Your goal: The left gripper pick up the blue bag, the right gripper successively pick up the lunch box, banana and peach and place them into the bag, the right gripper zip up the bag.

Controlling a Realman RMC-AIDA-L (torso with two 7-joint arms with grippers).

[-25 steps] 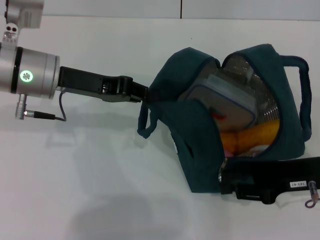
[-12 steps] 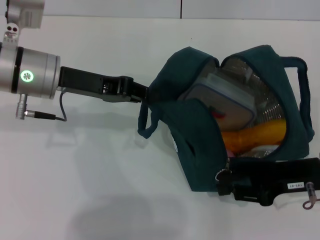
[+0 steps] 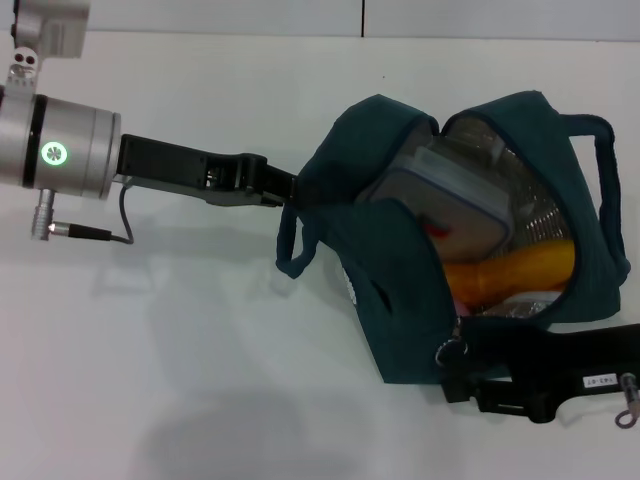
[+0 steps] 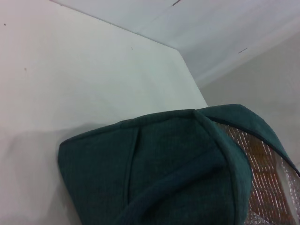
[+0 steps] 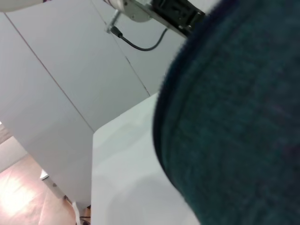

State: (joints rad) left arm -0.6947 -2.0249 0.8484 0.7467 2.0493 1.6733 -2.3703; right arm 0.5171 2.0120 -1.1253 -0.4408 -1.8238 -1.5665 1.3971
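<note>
The blue bag (image 3: 385, 270) lies open on the white table, silver lining showing. Inside it, the clear lunch box (image 3: 450, 190) sits toward the far side and the banana (image 3: 510, 268) lies in front of it. A pink sliver of the peach (image 3: 462, 297) peeks from under the banana. My left gripper (image 3: 290, 190) is shut on the bag's left end beside a handle loop. At the bag's near corner my right gripper (image 3: 455, 370) is shut at the zipper ring pull (image 3: 447, 351). Both wrist views are partly filled by the bag's fabric (image 4: 178, 164) (image 5: 243, 117).
The white table (image 3: 200, 350) stretches left and in front of the bag. A grey cable (image 3: 90, 232) hangs under my left wrist. The right arm (image 3: 560, 365) lies along the bag's near side. A pale wall (image 3: 300, 15) runs behind the table.
My right gripper has slid toward the table's front and slightly right with the ring pull. The bag's mouth stands wider and more of the banana shows. The left gripper has held still.
</note>
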